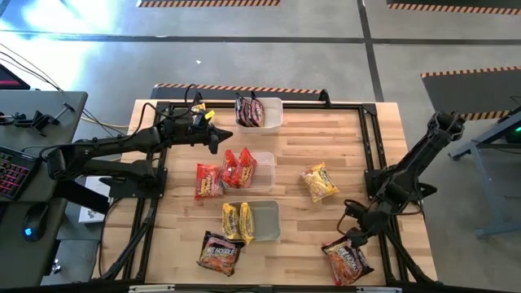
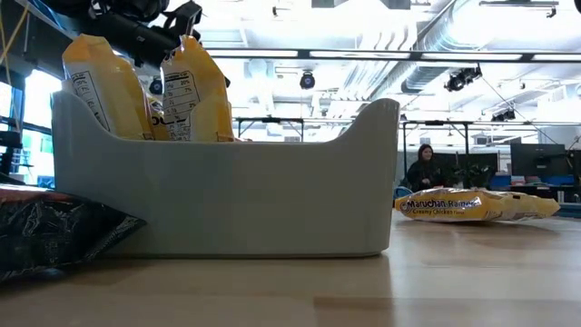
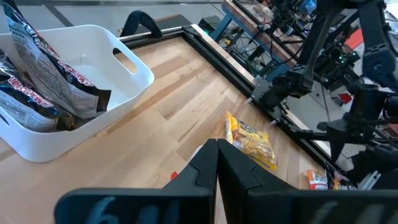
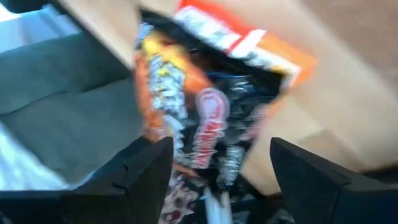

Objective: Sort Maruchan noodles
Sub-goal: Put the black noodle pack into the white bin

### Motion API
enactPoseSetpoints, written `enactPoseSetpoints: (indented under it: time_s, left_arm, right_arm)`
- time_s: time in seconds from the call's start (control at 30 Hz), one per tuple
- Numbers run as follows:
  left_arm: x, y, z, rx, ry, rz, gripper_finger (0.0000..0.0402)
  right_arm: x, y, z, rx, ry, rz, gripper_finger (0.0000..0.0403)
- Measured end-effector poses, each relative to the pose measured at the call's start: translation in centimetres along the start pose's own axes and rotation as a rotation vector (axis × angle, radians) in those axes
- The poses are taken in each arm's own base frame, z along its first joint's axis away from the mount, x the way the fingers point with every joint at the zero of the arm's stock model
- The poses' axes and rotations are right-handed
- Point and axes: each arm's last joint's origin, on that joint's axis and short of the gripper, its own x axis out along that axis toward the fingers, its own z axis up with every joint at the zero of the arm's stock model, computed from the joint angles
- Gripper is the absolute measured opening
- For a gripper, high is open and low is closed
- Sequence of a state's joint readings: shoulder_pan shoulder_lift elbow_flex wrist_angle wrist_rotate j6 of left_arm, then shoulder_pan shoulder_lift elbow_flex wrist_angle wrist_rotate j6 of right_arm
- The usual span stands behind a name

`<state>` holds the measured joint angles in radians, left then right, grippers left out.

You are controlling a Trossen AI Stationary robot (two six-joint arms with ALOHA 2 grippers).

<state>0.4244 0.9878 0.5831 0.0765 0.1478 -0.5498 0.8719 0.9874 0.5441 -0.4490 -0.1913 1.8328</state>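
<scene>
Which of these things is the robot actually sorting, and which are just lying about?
Part of the job:
- dark packets in the far tub
- red packets in the middle tub
- yellow packets in the near tub
- loose packets: red, yellow, dark, dark-and-orange by the right pincer

Just lying about:
- keyboard
- mouse
- person in the background

Both arms are dark, near-black, built of slim tubular links joined by bulkier rounded joint housings. Black cables loop along the left arm [image 1: 122, 146], with a small yellow marking on the wrist block just behind its jaws. The left gripper [image 3: 217, 163] has two flat, matte black, wedge-shaped fingers. The right gripper [image 4: 217, 168] has broad, dark, angular fingers [image 4: 140, 171].
</scene>
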Motion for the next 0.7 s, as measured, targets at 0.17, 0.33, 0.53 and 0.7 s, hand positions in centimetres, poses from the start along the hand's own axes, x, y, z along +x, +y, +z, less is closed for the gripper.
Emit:
enactPoseSetpoints:
  time_s: [0.17,0.33,0.53,0.7]
  left_arm:
    - [0.0,0.0,0.0,0.000,0.000,0.000,0.0000]
    - [0.0,0.0,0.0,0.000,0.000,0.000,0.0000]
    - [0.0,0.0,0.0,-0.026,0.000,0.000,0.0000]
    - [0.0,0.0,0.0,-0.025,0.000,-0.001,0.0000]
  right_arm:
    - [-0.2,0.1,0.1,-0.021,-0.115,0.001,0.0266]
    - [1.4,-0.9,0.4,-0.045,-0.116,0.088,0.0266]
    - [1.8,-1.3,-0.1,-0.094,-0.073,0.095,0.0266]
    - [1.8,-1.3,-0.8,-0.118,-0.032,0.111,0.0266]
